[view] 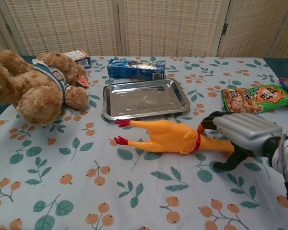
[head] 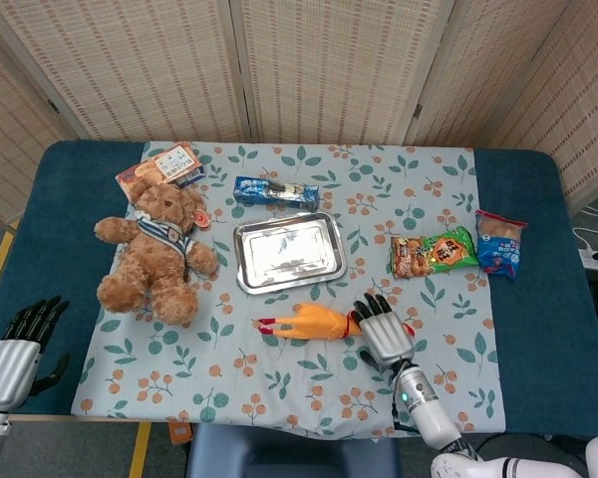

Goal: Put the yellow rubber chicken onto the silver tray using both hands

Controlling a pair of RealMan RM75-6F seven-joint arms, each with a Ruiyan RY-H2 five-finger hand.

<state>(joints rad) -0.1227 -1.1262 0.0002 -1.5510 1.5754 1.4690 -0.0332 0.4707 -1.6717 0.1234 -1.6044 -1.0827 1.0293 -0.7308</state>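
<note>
Silver tray point(view: 145, 98) bare; rubber chicken point(view: 168, 136) lies beside it

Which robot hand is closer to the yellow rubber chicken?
The right hand is closer; it rests over the neck end of the yellow rubber chicken. The left hand sits far away at the table's left edge, beyond the teddy bear.

- No text can be read on any thing here.
- The snack bag point(head: 435, 252), right of the tray point(head: 287, 251), bears print too small to make out.
- The blue pack point(view: 136, 69) and the box point(head: 161, 165) behind the tray bear print that is likewise blurred.
</note>
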